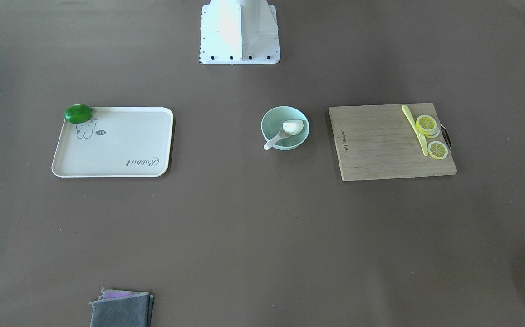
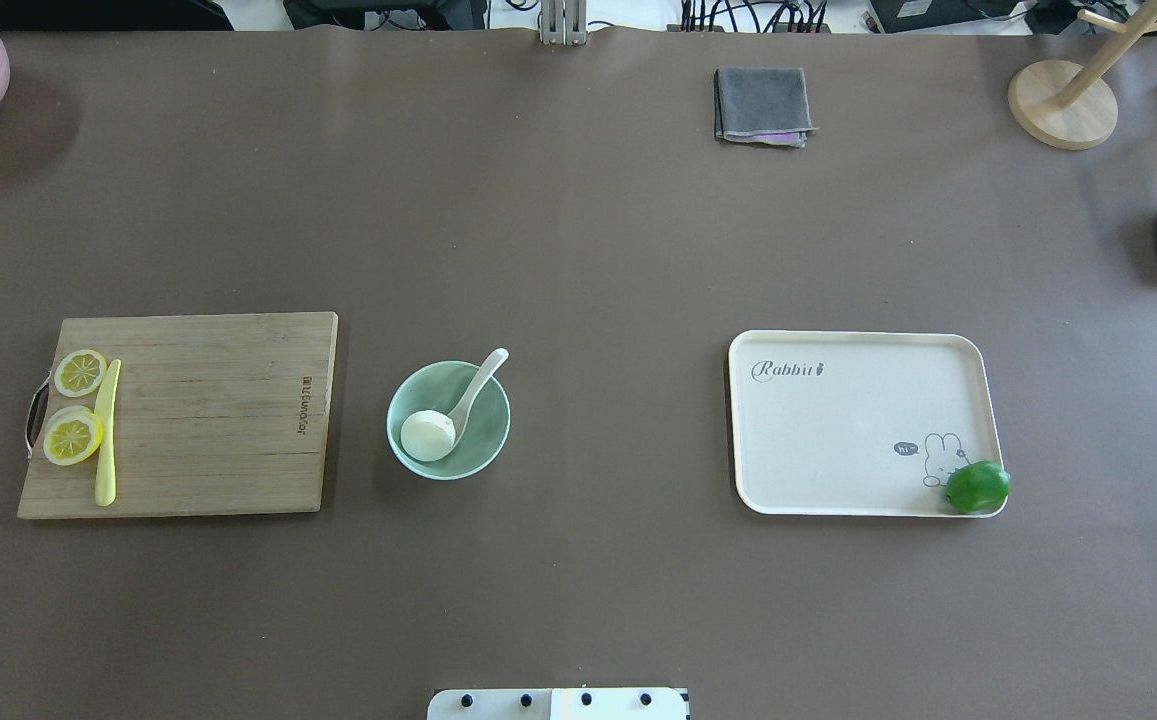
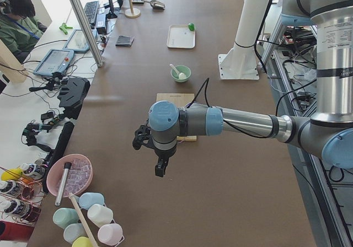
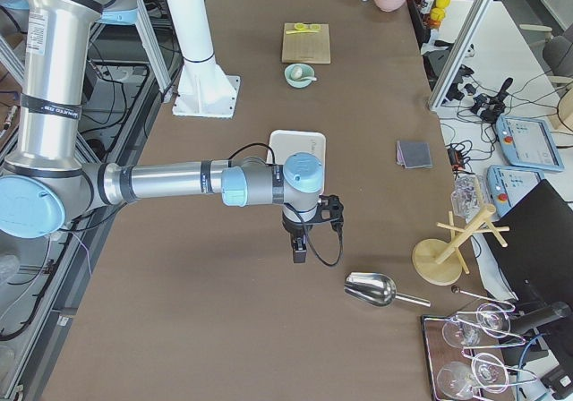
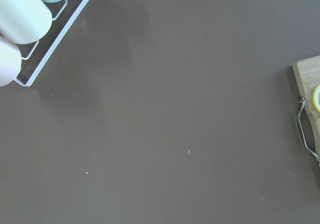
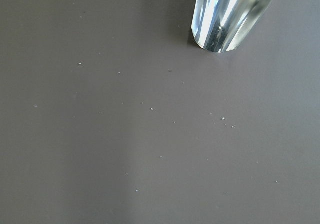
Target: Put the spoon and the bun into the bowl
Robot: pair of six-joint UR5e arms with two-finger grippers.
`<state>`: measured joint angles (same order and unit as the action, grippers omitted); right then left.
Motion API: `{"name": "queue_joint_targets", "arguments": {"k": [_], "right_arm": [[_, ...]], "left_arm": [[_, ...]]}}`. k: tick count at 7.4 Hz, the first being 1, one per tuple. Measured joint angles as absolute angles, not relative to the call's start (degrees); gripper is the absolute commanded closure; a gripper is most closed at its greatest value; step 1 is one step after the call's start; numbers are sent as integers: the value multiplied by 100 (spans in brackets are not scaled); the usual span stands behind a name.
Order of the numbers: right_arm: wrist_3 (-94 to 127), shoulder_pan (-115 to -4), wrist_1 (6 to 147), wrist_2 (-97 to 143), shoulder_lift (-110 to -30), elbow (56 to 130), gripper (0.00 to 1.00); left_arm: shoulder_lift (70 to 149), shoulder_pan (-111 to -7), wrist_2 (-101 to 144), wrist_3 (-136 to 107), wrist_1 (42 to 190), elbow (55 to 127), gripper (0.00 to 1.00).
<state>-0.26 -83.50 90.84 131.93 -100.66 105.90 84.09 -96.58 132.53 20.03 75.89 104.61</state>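
Resting inside the bowl (image 2: pixel 416 388), the spoon (image 2: pixel 478 390) leans with its handle over the rim, and the bun (image 2: pixel 426 436) sits at the scoop end, touching it. Both grippers are well apart from the bowl. The left gripper (image 3: pixel 160 168) hangs over bare table beyond the cutting board (image 2: pixel 208 410) beside the bowl. The right gripper (image 4: pixel 299 251) hangs beyond the tray (image 2: pixel 838 440) on the bowl's other side. Whether their jaws are parted or closed, I cannot tell.
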Motion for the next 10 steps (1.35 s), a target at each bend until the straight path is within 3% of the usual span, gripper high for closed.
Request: {"name": "queue_joint_targets", "arguments": {"k": [10], "right_arm": [[-9, -8252, 9080, 13226, -10019, 10578, 0]], "left_arm": [[8353, -9654, 13307, 2021, 7759, 10411, 0]]}}
